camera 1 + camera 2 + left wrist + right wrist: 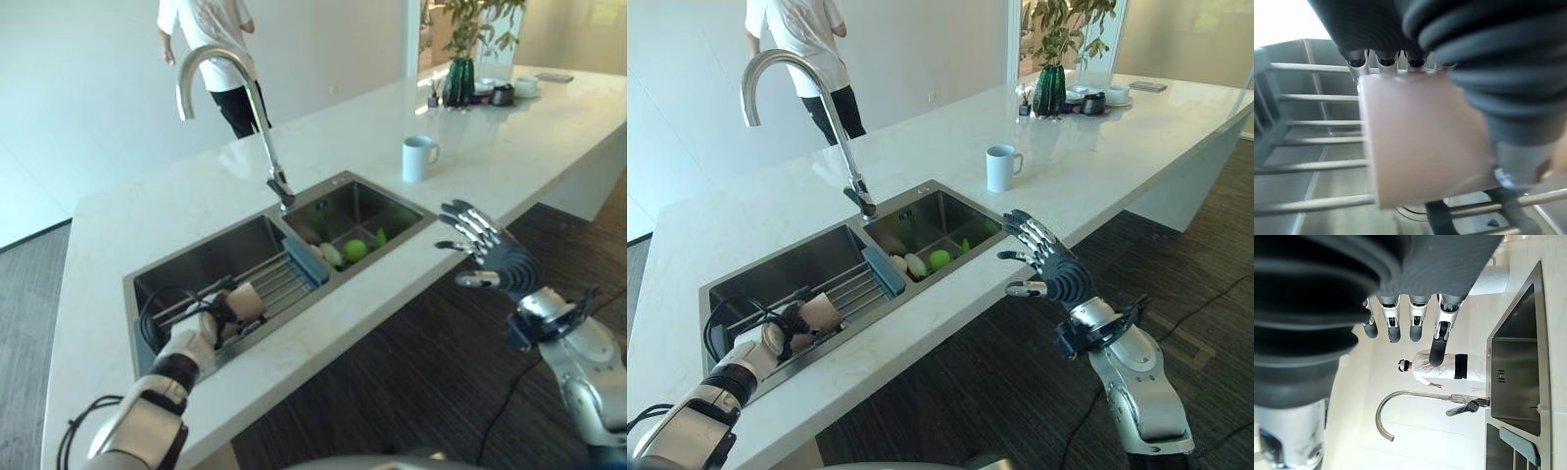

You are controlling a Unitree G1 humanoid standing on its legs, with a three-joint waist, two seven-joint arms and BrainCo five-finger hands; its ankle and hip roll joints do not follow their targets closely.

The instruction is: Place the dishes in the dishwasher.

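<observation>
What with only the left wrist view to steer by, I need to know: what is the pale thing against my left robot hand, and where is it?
Observer: It is a pale cup. Your left robot hand is curled round it over the wire rack in the left sink basin.
Operator: Is the right robot hand in the way?
Observer: No. The right robot hand is open, out past the front edge of the counter, above the dark floor.
Operator: Any other dishes?
Observer: A white mug stands on the counter behind the right basin.
</observation>
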